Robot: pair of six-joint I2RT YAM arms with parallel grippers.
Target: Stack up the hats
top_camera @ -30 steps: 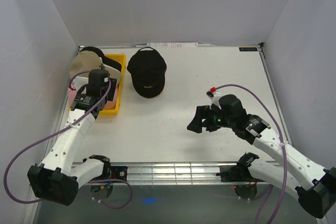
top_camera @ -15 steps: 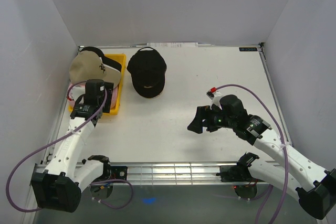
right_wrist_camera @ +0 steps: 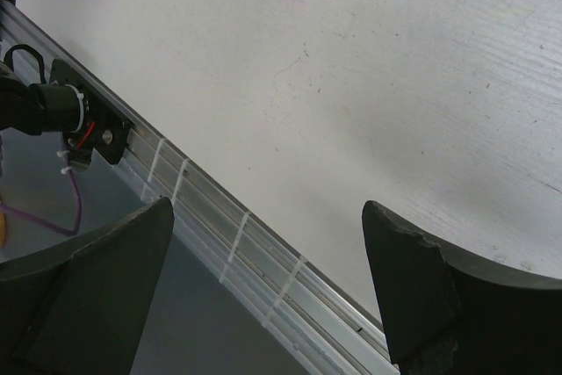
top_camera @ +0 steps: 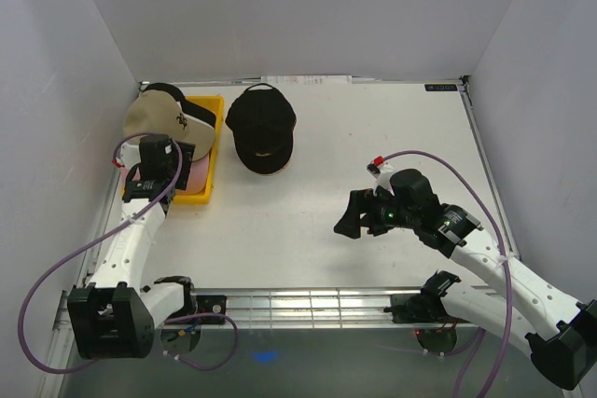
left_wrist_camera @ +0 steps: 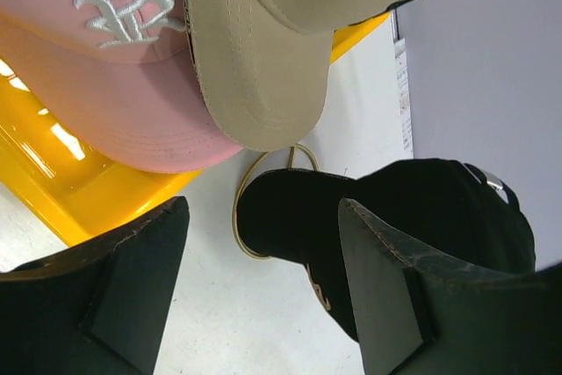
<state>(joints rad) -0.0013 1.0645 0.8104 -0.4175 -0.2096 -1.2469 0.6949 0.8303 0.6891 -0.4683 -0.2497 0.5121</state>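
Note:
A tan cap (top_camera: pixel 160 118) with a black mark lies over a pink cap (top_camera: pixel 198 172) in the yellow tray (top_camera: pixel 198 195) at the back left. A black cap (top_camera: pixel 261 128) sits on a gold wire stand to the tray's right. My left gripper (top_camera: pixel 179 151) is open and empty over the tray, beside the tan cap. Its wrist view shows the pink cap (left_wrist_camera: pixel 114 76), the tan brim (left_wrist_camera: pixel 263 68), the tray (left_wrist_camera: pixel 79 199) and the black cap (left_wrist_camera: pixel 386 226) with the gold wire (left_wrist_camera: pixel 239 217) under it. My right gripper (top_camera: pixel 347 219) is open and empty over bare table at the right.
White walls close in the left, back and right sides. An aluminium rail (top_camera: pixel 298 303) runs along the near edge, also in the right wrist view (right_wrist_camera: pixel 228 234). Cables loop from both arms.
My left arm has swung left and back, moving the gripper from the tray's front toward the tan cap. The right arm has not moved.

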